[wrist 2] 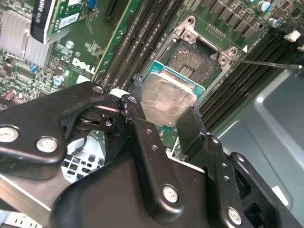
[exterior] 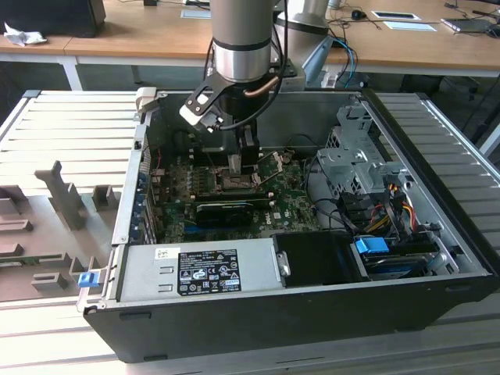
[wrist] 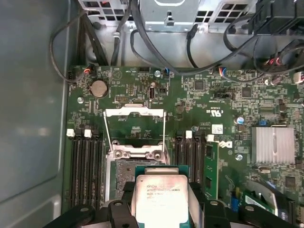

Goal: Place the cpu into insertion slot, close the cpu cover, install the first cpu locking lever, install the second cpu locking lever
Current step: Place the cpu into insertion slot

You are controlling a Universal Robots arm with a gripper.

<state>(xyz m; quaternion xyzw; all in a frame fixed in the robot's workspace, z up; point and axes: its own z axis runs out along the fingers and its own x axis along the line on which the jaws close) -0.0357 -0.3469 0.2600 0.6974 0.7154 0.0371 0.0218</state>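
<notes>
In both wrist views my gripper [wrist 2: 165, 102] [wrist: 161, 213] is shut on the cpu [wrist 2: 167, 95] [wrist: 159, 195], a small square chip with a silvery top and a green edge. One black finger [wrist 2: 137, 88] presses on each of two opposite sides. The chip hangs just above the insertion slot [wrist 2: 199, 58] [wrist: 124, 170], overlapping one edge of it; the rest of the dark socket lies bare. The cpu cover [wrist: 134, 111] stands flipped open beyond the socket. A thin locking lever [wrist 2: 266, 63] [wrist: 107, 137] sticks out beside it. In the exterior view the gripper [exterior: 238, 164] reaches down into the open computer case over the motherboard.
Long black memory slots [wrist 2: 137, 42] [wrist: 85, 161] flank the socket. A black card [exterior: 226, 211] lies across the board in front of it. The power supply [exterior: 199, 269], a drive cage [exterior: 355, 160], loose cables [wrist: 156, 52] and a finned heatsink [wrist: 273, 145] crowd the case.
</notes>
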